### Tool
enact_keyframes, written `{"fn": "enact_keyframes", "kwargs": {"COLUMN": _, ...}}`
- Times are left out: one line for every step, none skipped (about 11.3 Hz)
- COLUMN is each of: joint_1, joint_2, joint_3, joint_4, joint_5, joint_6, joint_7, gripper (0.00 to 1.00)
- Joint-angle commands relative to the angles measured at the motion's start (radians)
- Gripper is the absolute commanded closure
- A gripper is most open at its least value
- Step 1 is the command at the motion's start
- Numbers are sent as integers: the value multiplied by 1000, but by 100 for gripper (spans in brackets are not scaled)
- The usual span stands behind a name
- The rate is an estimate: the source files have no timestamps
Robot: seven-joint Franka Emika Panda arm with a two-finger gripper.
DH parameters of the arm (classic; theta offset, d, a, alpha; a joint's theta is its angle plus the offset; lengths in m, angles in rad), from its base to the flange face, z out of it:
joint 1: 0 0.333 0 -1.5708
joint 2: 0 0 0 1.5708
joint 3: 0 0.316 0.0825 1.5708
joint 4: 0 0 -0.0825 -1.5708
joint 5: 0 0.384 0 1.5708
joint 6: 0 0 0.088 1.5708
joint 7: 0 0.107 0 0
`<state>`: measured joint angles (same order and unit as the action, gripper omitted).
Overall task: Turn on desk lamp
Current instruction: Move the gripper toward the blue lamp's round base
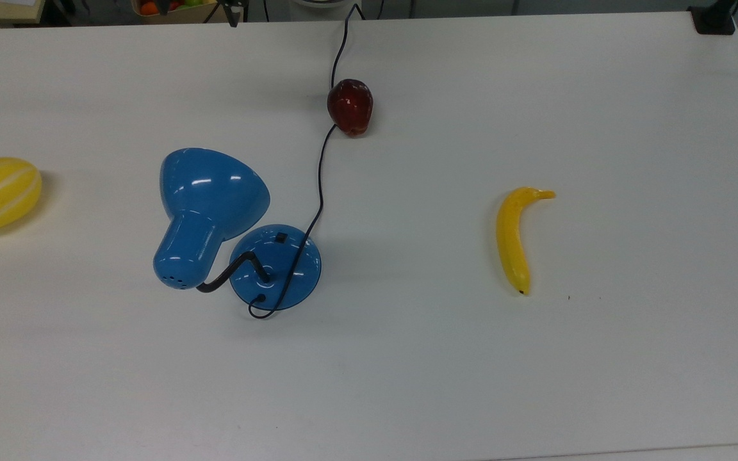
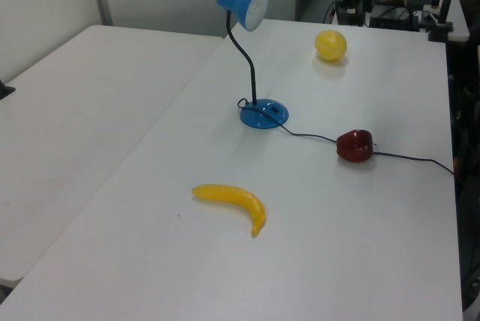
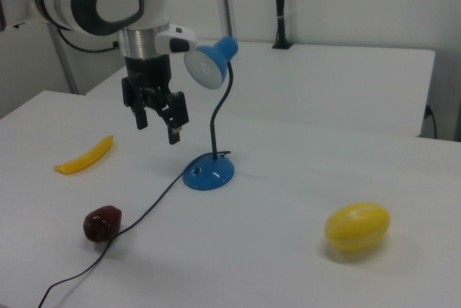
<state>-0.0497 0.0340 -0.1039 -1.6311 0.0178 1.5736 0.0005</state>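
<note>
Banana (image 2: 231, 201): lies toward the desk's near edge in the left view.
Desk lamp (image 3: 209, 173): mid-desk, switch on base.
Gripper (image 3: 160, 124): fingers parted, empty, high up, well away from the base (near the top view's top edge).

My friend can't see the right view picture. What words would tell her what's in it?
A robot gripper, fingers open, hangs above a white table with a blue desk lamp. A banana, a dark red apple and a yellow melon lie around it.
</note>
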Motion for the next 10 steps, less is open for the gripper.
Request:
{"fn": "enact_keyframes", "kwargs": {"joint_1": 11, "joint_2": 62, "joint_3": 9, "joint_4": 34, "joint_5": 4, "joint_6": 44, "joint_7": 43, "gripper": 0}}
{"fn": "enact_keyframes", "kwargs": {"joint_1": 10, "joint_2": 63, "joint_3": 9, "joint_4": 36, "joint_5": 5, "joint_6": 46, "joint_7": 38, "gripper": 0}}
{"fn": "enact_keyframes", "kwargs": {"joint_1": 11, "joint_2": 67, "joint_3": 10, "joint_4": 34, "joint_5": 8, "joint_6": 63, "joint_7": 42, "gripper": 0}}
{"fn": "enact_keyframes", "kwargs": {"joint_1": 13, "joint_2": 69, "joint_3": 10, "joint_4": 34, "joint_5": 16, "joint_6": 68, "joint_7": 47, "gripper": 0}}
{"fn": "enact_keyframes", "kwargs": {"joint_1": 16, "joint_2": 69, "joint_3": 10, "joint_4": 36, "joint_5": 19, "joint_6": 68, "joint_7": 47, "gripper": 0}}
{"fn": "enact_keyframes", "kwargs": {"joint_1": 16, "joint_2": 69, "joint_3": 10, "joint_4": 36, "joint_5": 21, "joint_6": 72, "joint_7": 47, "gripper": 0}}
{"fn": "enact_keyframes", "kwargs": {"joint_1": 11, "joint_2": 69, "joint_3": 10, "joint_4": 36, "joint_5": 37, "joint_6": 74, "joint_7": 46, "gripper": 0}}
{"fn": "enact_keyframes", "kwargs": {"joint_1": 10, "joint_2": 63, "joint_3": 10, "joint_4": 34, "joint_5": 60, "joint_6": 83, "joint_7": 44, "gripper": 0}}
{"fn": "enact_keyframes", "kwargs": {"joint_1": 8, "joint_2": 63, "joint_3": 10, "joint_4": 34, "joint_5": 67, "joint_6": 86, "joint_7": 36, "gripper": 0}}
{"fn": "enact_keyframes", "kwargs": {"joint_1": 10, "joint_2": 66, "joint_3": 10, "joint_4": 34, "joint_5": 67, "joint_6": 106, "joint_7": 29, "gripper": 0}}
